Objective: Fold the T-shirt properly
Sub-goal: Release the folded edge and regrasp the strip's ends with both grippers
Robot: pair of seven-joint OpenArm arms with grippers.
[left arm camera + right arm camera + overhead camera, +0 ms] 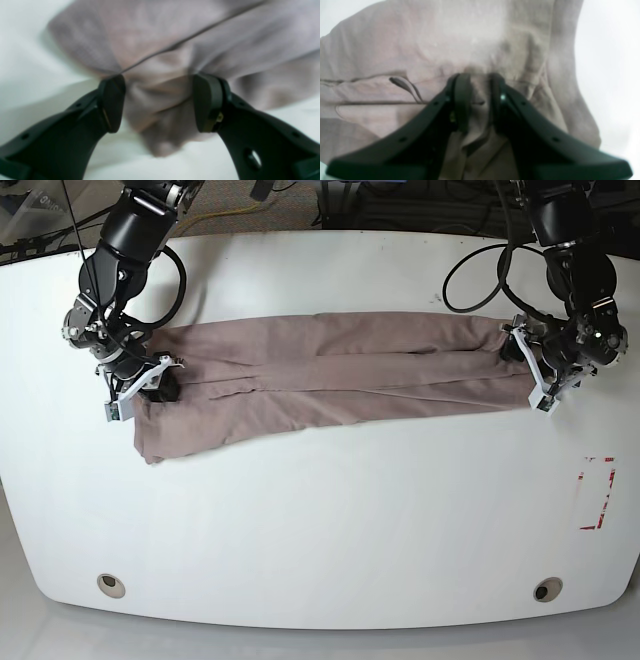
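Note:
The T-shirt (330, 375) is a mauve-brown band stretched left to right across the white table (320, 520), doubled over lengthwise. At its left end in the base view my right gripper (160, 388) is down on the cloth. The right wrist view shows that gripper (480, 100) shut on a pinched fold of the T-shirt (445, 37). At the band's right end sits my left gripper (515, 352). In the left wrist view it (160, 102) stands open, its fingers (112, 102) wide apart with a bunched end of the T-shirt (150, 37) between them.
A red-outlined rectangle (597, 492) is marked on the table at the right. Two round holes (111, 584) (547, 589) sit near the front edge. Cables and clutter lie beyond the table's far edge.

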